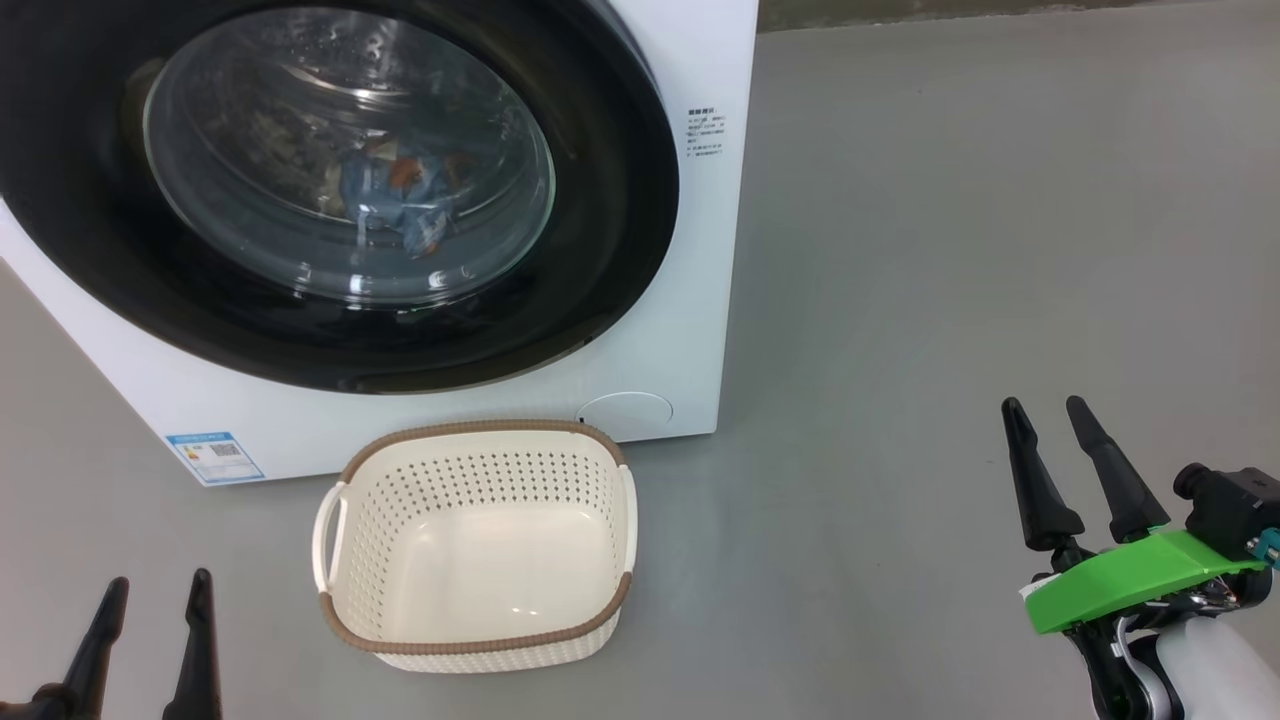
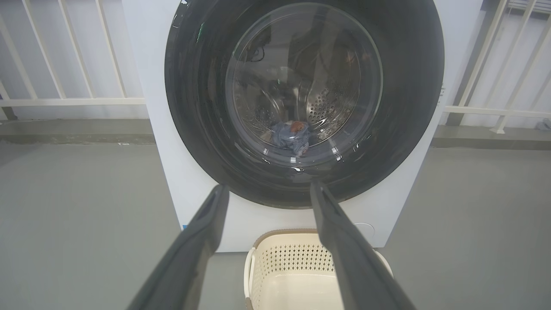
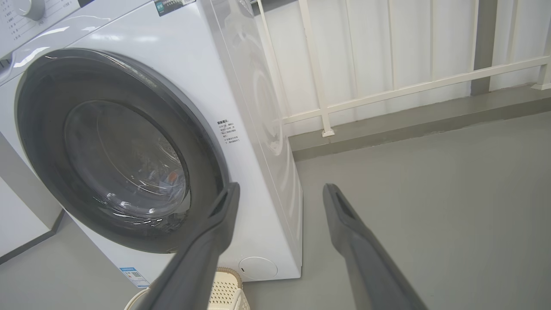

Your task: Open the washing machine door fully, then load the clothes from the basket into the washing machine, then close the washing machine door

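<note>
The white washing machine (image 1: 690, 330) stands at the upper left, and its door (image 1: 620, 200), with the glossy black rim, lies flat against the front. Through the glass bowl I see the light-blue clothes (image 1: 400, 195) with orange print lying in the steel drum; the clothes (image 2: 292, 135) show there in the left wrist view too. The cream basket (image 1: 480, 545) sits on the floor in front of the machine with nothing in it. My left gripper (image 1: 160, 590) is open at the lower left. My right gripper (image 1: 1045, 415) is open at the lower right, well away from the machine.
Grey floor (image 1: 950, 250) stretches to the right of the machine. A white railing (image 3: 387, 88) and a low kerb run behind and beside it. A blue label sticker (image 1: 215, 457) sits on the machine's lower front. A round filter cover (image 1: 627, 413) lies just behind the basket.
</note>
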Controlling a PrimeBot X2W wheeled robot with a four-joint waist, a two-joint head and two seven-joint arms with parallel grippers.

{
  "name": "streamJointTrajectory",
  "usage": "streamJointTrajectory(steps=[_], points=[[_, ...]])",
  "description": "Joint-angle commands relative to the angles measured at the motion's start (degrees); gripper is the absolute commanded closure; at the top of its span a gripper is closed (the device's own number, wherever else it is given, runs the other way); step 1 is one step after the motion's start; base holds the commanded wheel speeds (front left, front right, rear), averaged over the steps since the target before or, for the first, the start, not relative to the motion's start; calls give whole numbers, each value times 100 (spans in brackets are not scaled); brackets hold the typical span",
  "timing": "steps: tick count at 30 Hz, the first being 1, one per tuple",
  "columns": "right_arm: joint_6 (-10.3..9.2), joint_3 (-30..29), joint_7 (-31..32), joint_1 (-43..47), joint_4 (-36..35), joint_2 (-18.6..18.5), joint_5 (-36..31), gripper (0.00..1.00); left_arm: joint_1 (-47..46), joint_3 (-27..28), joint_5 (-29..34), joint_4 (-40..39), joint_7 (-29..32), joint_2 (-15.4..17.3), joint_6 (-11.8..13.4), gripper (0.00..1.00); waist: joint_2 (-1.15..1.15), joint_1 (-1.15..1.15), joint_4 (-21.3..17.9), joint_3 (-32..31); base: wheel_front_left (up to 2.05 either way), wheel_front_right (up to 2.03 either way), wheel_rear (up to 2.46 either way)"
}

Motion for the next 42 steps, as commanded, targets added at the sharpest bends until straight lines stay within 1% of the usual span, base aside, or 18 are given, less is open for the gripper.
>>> streamJointTrajectory(steps=[1, 15, 16, 21, 23, 27, 30, 42], points=[[-1, 80, -13, 38, -156, -48, -92, 0, -71, 213, -21, -148, -36, 153, 4, 0, 0, 0, 4, -2, 0, 0, 0], [-1, 84, -13, 30, -163, -37, -100, 0, -77, 248, 26, -163, -36, 115, 4, 0, 0, 0, -2, -1, 0, 0, 0], [0, -3, 0, 2, 9, 32, -33, 100, -1, 31, -1, 21, 1, -28, 0, 100, 0, 0, -3, -3, 0, 0, 0], [0, 50, 16, 214, 290, 226, 12, 100, 35, -16, -52, 285, 24, -294, 0, 100, 0, 1, -3, -4, 0, 0, 0], [0, 26, 48, 219, 277, 240, 107, 100, 20, -9, -169, 282, 65, -304, 0, 100, 0, 2, 1, -7, 0, 0, 0], [0, -25, 114, 236, 247, 265, 296, 100, 5, -11, -409, 264, 134, -324, 0, 100, 0, 14, 9, -26, 0, 0, 0], [0, -74, 179, 244, 227, 292, 484, 100, -15, -17, -647, 253, 196, -345, 0, 100, 0, 2, 16, -23, 0, 0, 0], [0, -226, 378, 263, 162, 372, 1044, 100, -85, -25, -1362, 217, 393, -406, 1, 100, 0, 1, 38, -35, 0, 0, 0]])
